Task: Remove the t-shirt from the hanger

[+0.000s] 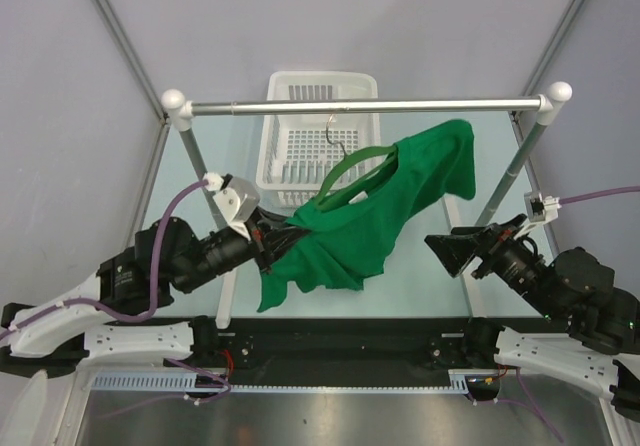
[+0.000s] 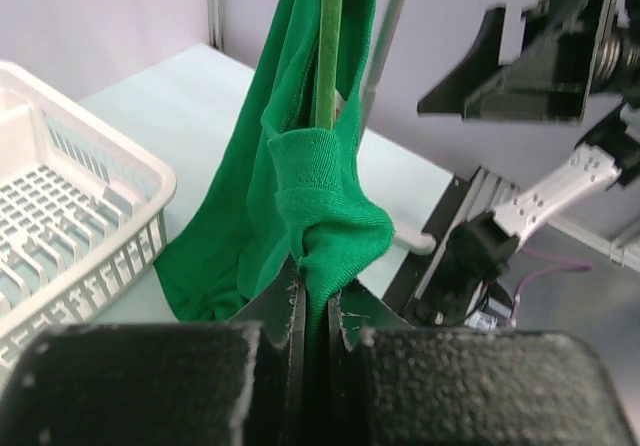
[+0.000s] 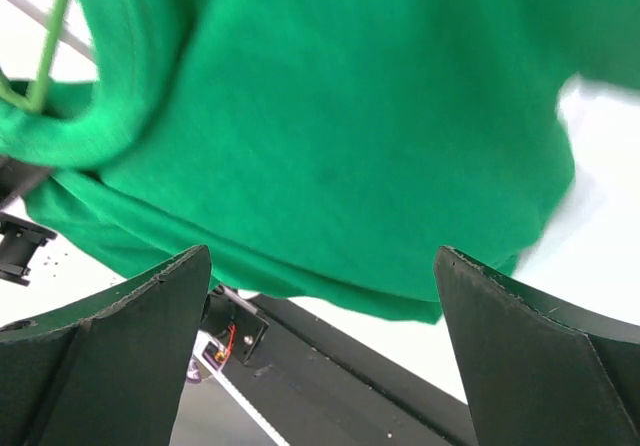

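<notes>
The green t-shirt (image 1: 385, 211) hangs from the green hanger (image 1: 352, 162), whose small metal hook is off the silver rail (image 1: 365, 106). The shirt is pulled askew toward the left. My left gripper (image 1: 272, 238) is shut on a bunched fold of the t-shirt (image 2: 325, 206) beside the hanger's arm (image 2: 329, 46). My right gripper (image 1: 447, 249) is open and empty, just right of the shirt. In the right wrist view the t-shirt (image 3: 340, 136) fills the space beyond the wide-apart fingers (image 3: 520, 336), with a bit of hanger (image 3: 48, 51) at the upper left.
A white basket (image 1: 312, 136) stands on the table behind the rail, also in the left wrist view (image 2: 70, 226). The rail rests on two slanted posts (image 1: 510, 171) with white ball ends. Grey walls close in on both sides.
</notes>
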### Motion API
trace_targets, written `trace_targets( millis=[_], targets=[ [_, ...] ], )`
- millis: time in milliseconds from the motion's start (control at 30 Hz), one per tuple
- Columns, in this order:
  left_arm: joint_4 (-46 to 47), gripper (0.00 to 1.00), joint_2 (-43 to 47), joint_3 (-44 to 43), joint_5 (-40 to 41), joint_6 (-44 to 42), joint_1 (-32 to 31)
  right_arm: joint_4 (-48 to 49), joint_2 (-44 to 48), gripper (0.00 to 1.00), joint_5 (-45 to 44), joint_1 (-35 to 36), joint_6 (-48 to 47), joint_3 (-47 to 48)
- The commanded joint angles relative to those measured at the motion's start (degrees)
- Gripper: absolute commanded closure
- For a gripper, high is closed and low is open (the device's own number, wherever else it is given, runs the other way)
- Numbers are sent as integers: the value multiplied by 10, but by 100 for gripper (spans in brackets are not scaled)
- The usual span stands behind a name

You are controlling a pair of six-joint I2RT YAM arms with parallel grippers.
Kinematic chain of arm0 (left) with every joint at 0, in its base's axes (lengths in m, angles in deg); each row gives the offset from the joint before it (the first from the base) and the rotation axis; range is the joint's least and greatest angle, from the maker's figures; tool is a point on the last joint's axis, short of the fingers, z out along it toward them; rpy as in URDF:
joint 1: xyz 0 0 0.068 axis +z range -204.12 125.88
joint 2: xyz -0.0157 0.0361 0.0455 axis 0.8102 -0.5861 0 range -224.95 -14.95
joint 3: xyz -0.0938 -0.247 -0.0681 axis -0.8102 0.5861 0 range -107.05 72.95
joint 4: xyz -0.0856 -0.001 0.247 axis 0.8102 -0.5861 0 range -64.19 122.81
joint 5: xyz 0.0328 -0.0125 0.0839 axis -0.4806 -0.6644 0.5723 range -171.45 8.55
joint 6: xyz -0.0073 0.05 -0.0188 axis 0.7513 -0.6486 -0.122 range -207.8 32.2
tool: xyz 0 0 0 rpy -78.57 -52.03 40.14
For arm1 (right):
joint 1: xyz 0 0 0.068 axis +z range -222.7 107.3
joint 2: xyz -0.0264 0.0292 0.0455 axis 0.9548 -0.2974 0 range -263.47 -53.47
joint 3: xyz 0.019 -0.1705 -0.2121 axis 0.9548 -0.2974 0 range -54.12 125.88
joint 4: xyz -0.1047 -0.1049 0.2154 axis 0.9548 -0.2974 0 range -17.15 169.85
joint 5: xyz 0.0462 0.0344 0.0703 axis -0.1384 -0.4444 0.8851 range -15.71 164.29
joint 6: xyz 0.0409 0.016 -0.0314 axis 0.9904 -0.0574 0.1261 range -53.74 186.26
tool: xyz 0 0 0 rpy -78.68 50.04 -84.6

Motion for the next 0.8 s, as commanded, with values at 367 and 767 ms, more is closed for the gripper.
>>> trace_targets(
  millis=[367,767],
  targets=[
    [-52,100,-10,62,40,68,-1,85,-177,7,34,3,-121,66],
    [-89,100,-29,53,19,97,-1,160,-301,29,18,3,-219,144]
  ],
)
